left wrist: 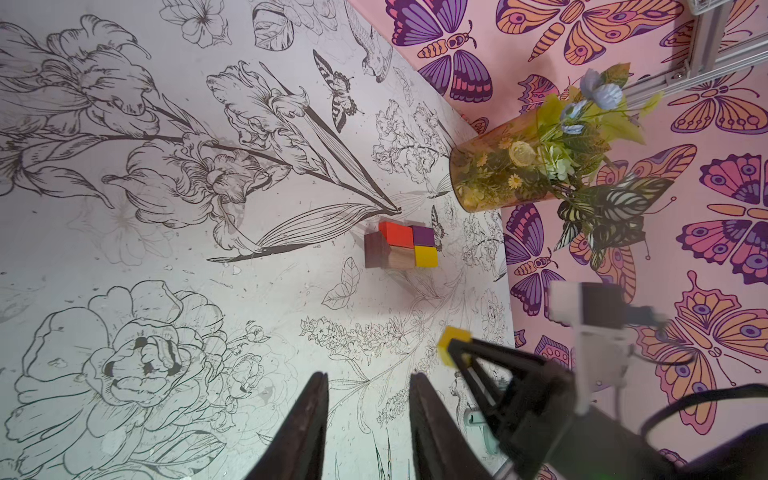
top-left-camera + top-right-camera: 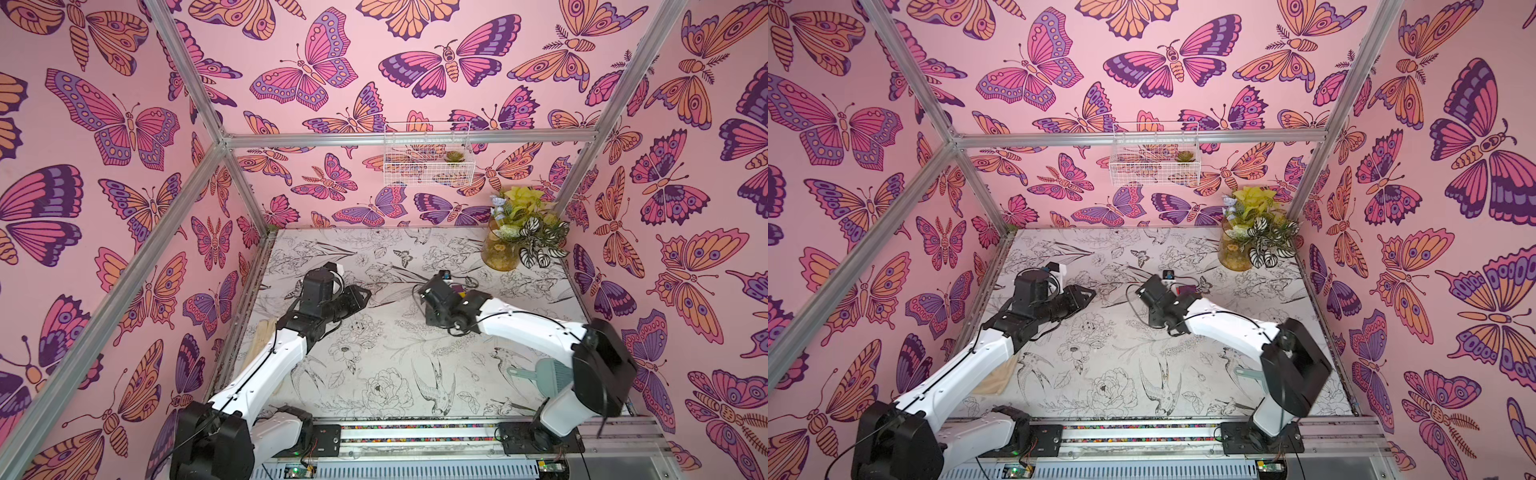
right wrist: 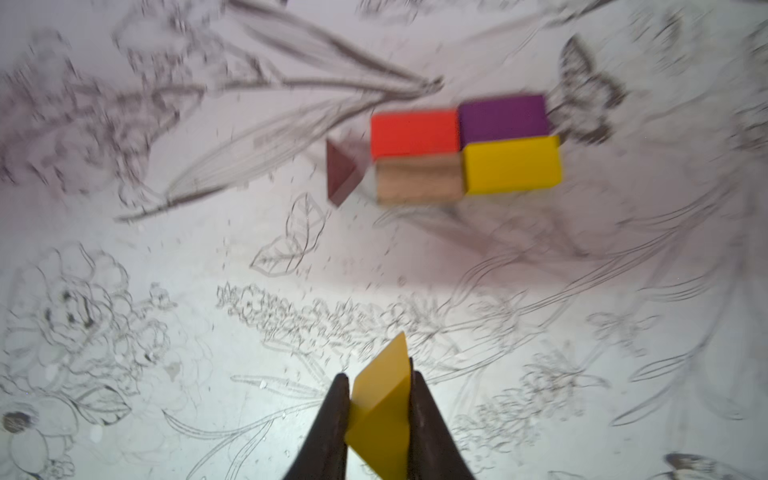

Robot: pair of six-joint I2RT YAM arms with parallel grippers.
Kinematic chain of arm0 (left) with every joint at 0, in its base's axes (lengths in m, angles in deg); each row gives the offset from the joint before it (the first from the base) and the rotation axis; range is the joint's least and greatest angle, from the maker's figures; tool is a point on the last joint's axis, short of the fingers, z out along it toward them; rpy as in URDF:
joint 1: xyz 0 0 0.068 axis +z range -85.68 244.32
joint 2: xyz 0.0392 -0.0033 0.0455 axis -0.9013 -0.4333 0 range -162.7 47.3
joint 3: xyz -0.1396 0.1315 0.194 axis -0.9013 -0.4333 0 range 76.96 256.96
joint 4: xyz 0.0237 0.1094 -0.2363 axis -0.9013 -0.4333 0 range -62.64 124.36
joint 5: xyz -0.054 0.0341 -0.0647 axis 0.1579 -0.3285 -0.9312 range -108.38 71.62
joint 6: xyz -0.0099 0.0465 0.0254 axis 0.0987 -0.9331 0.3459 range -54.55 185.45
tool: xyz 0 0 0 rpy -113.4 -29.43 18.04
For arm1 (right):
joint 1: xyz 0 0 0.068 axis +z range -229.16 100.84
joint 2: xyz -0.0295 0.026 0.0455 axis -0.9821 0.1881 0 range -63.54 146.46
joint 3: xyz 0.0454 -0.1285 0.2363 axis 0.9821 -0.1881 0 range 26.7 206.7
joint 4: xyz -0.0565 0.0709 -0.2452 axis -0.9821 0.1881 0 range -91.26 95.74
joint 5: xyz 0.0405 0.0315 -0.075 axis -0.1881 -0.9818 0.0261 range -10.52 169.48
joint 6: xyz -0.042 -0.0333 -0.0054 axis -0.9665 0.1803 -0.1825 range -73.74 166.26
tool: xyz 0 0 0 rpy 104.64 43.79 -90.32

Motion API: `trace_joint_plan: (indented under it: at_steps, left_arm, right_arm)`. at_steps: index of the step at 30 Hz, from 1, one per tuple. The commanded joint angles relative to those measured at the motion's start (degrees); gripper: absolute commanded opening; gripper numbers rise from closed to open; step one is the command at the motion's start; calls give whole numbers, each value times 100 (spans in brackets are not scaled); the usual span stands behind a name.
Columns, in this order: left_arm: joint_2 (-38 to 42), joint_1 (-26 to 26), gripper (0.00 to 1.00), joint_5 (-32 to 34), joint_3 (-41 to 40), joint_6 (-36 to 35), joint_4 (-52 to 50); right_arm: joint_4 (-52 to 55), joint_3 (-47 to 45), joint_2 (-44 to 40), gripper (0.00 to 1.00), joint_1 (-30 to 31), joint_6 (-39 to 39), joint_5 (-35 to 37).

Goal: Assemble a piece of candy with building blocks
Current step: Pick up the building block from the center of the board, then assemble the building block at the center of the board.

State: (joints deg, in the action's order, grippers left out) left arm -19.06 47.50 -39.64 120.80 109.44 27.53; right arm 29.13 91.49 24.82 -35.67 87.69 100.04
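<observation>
Right gripper [image 3: 376,376] is pinching the yellow triangle [image 3: 382,399] over the worktop [image 3: 166,270], near the piece of candy [image 3: 461,149].
The candy is lying with the brown triangle [image 3: 340,172] at one end, while the end by the purple block [image 3: 503,118] and yellow block [image 3: 513,164] is standing bare. In my judgement, aiming the tip at their seam and lowering gently avoids nudging them. Left gripper [image 1: 368,376] is hanging spread and empty.
</observation>
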Motion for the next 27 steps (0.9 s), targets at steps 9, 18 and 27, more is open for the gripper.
trace_joint_plan:
  at_steps: [9, 18, 27]
  left_arm:
    - [-153, 30, 35, -98, -31, 114, 188]
    - [-98, 29, 34, -80, -60, 215, 212]
    - [-147, 21, 34, -51, -40, 218, 218]
  right_arm:
    - [-369, -359, -128, 10, -2481, -2330, -1903]
    - [-690, 231, 1186, 9, -2715, -2925, -1652]
    - [-1192, 455, 1712, 9, -2915, -2867, -1744]
